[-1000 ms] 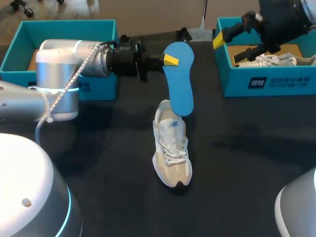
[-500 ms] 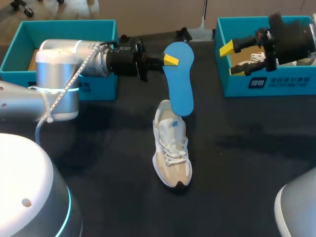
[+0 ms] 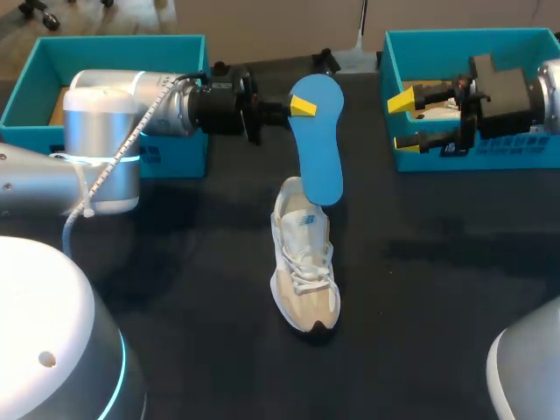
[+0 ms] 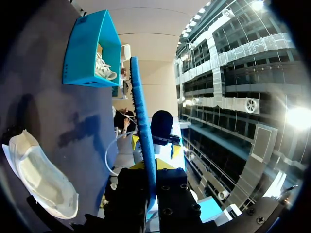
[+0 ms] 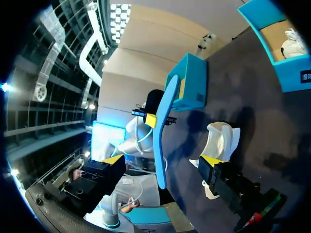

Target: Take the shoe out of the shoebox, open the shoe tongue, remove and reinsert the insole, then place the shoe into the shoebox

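Observation:
A blue insole (image 3: 322,153) is held level well above the table, its near end over the heel of a white and beige shoe (image 3: 304,254). My left gripper (image 3: 302,107) is shut on the insole's far end. In the left wrist view the insole (image 4: 141,116) runs edge-on out from between that gripper's (image 4: 149,167) fingers, with the shoe (image 4: 39,174) lying beside it. My right gripper (image 3: 404,121) stands open in front of the right shoebox (image 3: 472,144), pointing at the insole from a short way off. In the right wrist view the insole (image 5: 163,131) lies ahead of the open gripper (image 5: 163,162).
The right teal shoebox holds another white shoe (image 3: 446,103). A second teal shoebox (image 3: 35,79) stands at the back left, behind my left arm. Bare black table lies around and in front of the shoe.
My right gripper has come down a little by the right shoebox, turning to face the insole. The left arm, insole and shoe have not moved.

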Controlling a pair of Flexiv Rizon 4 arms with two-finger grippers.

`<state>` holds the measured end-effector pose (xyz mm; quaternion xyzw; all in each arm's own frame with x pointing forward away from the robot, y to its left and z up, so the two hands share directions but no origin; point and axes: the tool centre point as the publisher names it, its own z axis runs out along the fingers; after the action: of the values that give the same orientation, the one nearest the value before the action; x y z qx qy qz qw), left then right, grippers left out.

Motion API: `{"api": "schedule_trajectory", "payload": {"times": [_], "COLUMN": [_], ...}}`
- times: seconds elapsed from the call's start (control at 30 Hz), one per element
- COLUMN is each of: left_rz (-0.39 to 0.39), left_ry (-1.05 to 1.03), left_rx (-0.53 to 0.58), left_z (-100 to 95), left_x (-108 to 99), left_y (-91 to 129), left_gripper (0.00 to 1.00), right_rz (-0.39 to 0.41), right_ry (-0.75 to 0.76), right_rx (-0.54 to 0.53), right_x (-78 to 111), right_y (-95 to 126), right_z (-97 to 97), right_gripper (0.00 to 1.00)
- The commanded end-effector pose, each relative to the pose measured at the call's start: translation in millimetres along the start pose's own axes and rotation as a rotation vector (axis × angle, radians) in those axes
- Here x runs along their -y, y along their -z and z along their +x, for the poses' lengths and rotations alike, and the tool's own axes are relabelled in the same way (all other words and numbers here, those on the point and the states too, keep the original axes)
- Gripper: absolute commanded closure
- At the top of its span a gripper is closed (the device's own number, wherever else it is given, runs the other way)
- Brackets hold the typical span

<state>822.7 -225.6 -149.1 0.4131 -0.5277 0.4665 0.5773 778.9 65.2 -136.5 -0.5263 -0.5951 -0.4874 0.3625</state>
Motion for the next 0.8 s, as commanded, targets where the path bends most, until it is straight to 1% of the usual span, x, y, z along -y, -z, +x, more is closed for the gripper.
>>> {"api": "schedule_trajectory", "payload": {"times": [0.03, 0.47, 0.53, 0.77, 0.8], "left_rz": [0.000, 0.000, 0.000, 0.000, -0.019], "left_ry": [0.000, 0.000, 0.000, 0.000, -0.033], "left_rx": [0.000, 0.000, 0.000, 0.000, 0.005], "left_z": [-0.7, -0.7, -0.7, -0.7, -0.3], "left_x": [0, 0, 0, 0, -1], "left_y": [0, 0, 0, 0, 0], "left_gripper": [1.00, 1.00, 1.00, 1.00, 1.00], "right_rz": [0.003, 0.009, 0.013, 0.013, 0.013], "right_ry": [-0.004, -0.037, -0.073, -0.073, -0.073], "right_rx": [-0.018, -0.073, -0.097, -0.097, -0.097], "right_x": [-3.3, -6.1, -7.2, -7.2, -7.2], "right_y": [-4, -4, -2, -2, -2], "right_z": [-3.6, -13.5, -14.2, -14.2, -14.2], "right_gripper": [0.00, 0.00, 0.00, 0.00, 0.00]}}
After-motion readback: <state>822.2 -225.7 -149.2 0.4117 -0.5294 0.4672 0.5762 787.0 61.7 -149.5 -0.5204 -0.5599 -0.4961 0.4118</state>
